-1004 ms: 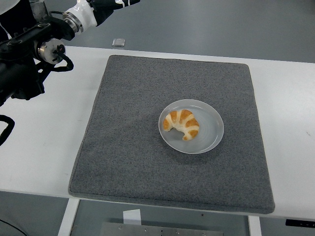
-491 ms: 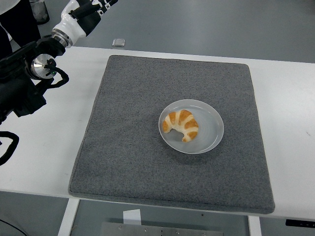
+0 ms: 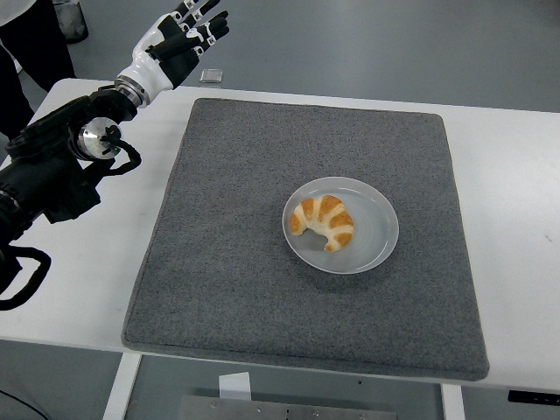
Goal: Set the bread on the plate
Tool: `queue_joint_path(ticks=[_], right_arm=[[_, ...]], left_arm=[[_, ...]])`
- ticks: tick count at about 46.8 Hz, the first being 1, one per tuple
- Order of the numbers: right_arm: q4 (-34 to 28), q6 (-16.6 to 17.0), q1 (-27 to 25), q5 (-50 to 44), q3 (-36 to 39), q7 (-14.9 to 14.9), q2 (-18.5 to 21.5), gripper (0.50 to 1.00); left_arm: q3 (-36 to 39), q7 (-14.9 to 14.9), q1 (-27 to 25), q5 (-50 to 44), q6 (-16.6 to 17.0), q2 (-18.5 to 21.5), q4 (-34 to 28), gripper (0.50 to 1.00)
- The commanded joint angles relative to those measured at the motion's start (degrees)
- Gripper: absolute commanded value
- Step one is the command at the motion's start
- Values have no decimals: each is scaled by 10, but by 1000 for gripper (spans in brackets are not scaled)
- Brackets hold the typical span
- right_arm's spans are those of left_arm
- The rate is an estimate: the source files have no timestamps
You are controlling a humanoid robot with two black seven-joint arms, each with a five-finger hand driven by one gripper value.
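Note:
A golden croissant (image 3: 323, 220) with white stripes lies on a pale grey round plate (image 3: 374, 247), a little left of the plate's middle. The plate rests on a dark grey mat (image 3: 227, 219) on the white table. My left hand (image 3: 181, 35) is raised at the upper left, over the table's far left corner and well away from the plate. Its fingers are spread and hold nothing. The black left arm (image 3: 61, 166) runs down along the left edge. The right arm is out of view.
A small silvery flat object (image 3: 210, 75) lies at the table's far edge, just under the left hand. Part of a person in dark clothes (image 3: 26, 44) stands at the top left corner. The white table (image 3: 516, 219) shows on both sides of the mat.
The left arm has swung so that the hand came down into view at the top left, fingers spread. The croissant and plate have not moved.

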Motion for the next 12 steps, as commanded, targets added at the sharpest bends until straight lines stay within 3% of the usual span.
queue_joint_path(ticks=[1, 12], right_arm=[[0, 0, -1, 0, 0, -1, 0, 952], [2, 0, -1, -2, -1, 1, 0, 952]], left_arm=[[1, 0, 2, 0, 0, -1, 0, 992], [1, 0, 3, 0, 1, -1, 8, 992]])
